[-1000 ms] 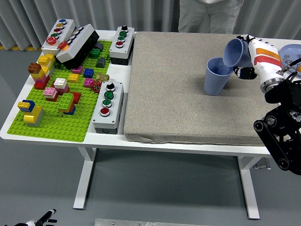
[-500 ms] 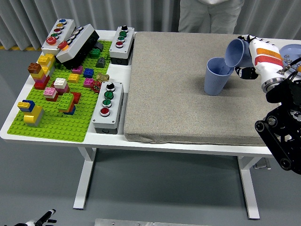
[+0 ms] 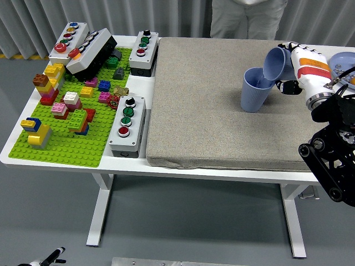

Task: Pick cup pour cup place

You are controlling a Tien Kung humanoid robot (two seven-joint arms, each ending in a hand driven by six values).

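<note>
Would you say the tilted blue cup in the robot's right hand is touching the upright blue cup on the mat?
Cannot tell. In the head view the tilted cup overlaps the upright cup at its rim, hiding contact or gap.

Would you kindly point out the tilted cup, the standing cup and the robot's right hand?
tilted cup [image 3: 275, 63], head view, on its side wall.
standing cup [image 3: 254, 95], head view, on its outer wall.
right hand [image 3: 294, 71], head view, on the hand beside the tilted cup.

A white table [image 3: 138, 164] carries a grey mat [image 3: 216, 111] and green baseplate [image 3: 66, 145].
</note>
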